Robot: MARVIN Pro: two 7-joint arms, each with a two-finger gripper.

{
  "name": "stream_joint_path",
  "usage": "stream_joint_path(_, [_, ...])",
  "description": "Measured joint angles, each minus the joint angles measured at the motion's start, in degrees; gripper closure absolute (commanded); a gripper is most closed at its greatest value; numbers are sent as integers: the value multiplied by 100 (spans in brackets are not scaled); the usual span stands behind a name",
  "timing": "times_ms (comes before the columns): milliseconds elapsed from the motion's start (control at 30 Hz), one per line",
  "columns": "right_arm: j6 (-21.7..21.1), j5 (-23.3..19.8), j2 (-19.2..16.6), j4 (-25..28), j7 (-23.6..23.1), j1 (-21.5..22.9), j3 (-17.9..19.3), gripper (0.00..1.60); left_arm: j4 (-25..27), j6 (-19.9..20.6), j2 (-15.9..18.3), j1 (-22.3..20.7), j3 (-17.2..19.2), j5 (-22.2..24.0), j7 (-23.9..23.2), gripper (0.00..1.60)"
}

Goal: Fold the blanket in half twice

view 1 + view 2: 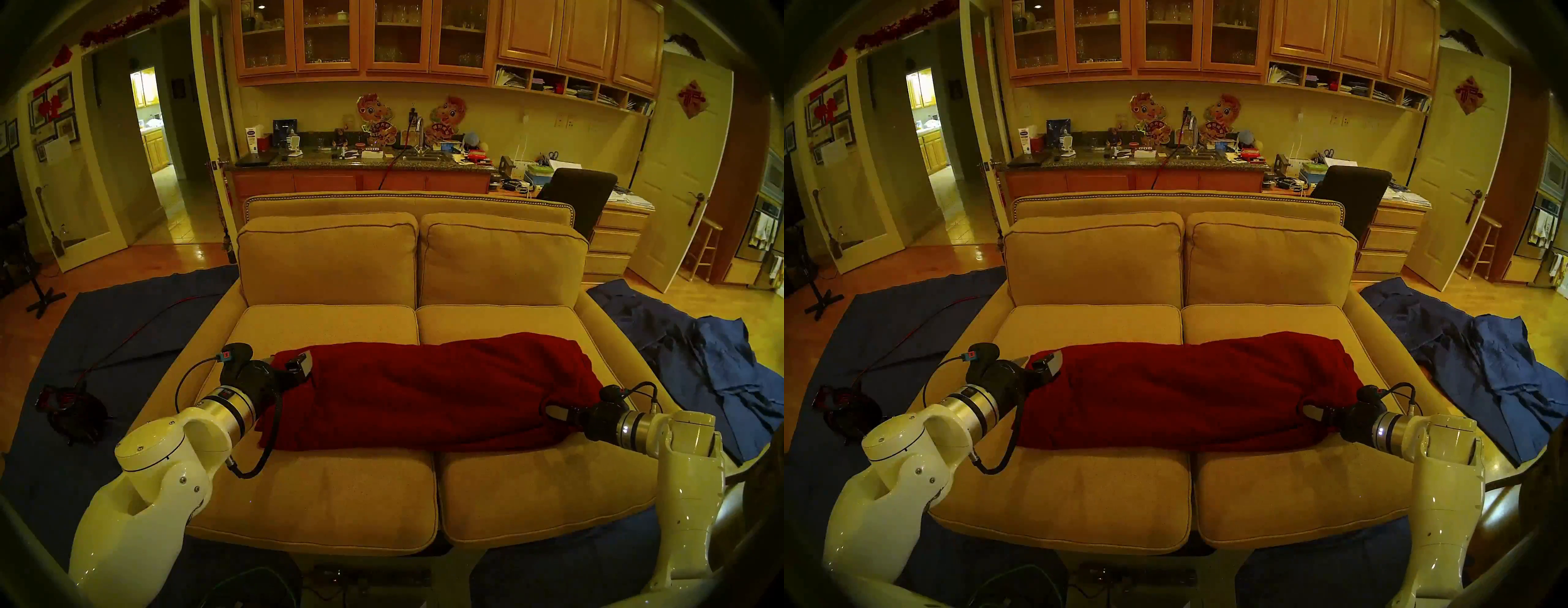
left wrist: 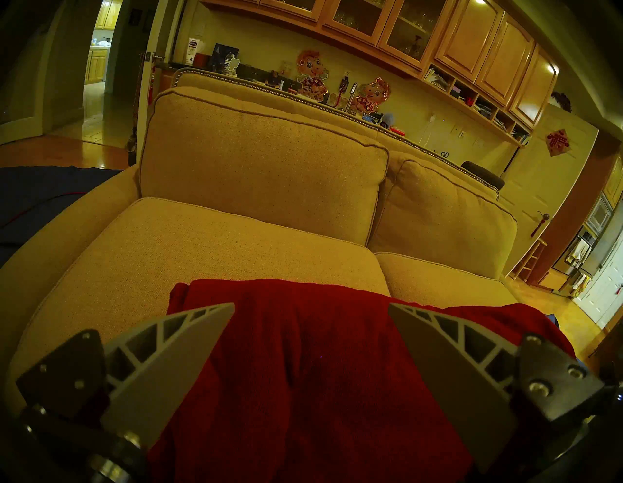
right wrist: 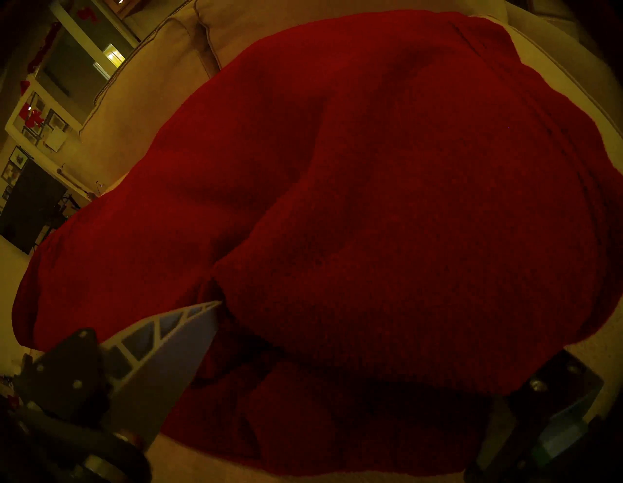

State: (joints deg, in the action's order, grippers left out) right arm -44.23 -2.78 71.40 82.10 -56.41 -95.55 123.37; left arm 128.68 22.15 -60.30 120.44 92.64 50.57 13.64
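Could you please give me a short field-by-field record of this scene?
blanket: dark red, lying as a long band across both seat cushions of the sofa
left hand: open, over the blanket's left end, nothing held
right hand: open, at the blanket's right end; one finger against the fabric, the other mostly hidden by it
floor: blue cloths either side of the sofa
fold state: long band, still to be halved end to end
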Motion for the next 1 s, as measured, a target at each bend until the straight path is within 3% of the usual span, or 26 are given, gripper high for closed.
stream_joint_path(600, [-3, 6, 243, 83, 585, 132, 221, 0, 0, 4, -5, 0, 3, -5, -3, 0])
stream_joint_path(633, [-3, 41, 266, 83, 648, 149, 185, 63, 0, 4, -5, 0, 3, -6, -3, 0])
stream_joint_path(667, [-3, 55, 274, 83, 667, 153, 172, 63, 0, 5, -5, 0, 3, -6, -3, 0])
stream_joint_path(700, [-2, 68, 282, 83, 685, 157, 158, 113, 0, 5, -5, 0, 3, -6, -4, 0])
stream_joint_path(767, [8, 103, 307, 81, 728, 166, 113, 160, 0, 5, -6, 0, 3, -6, -4, 0])
stream_joint_path(1000, [85, 131, 337, 139, 722, 150, 79, 160, 0, 7, -8, 0, 3, -8, -6, 0])
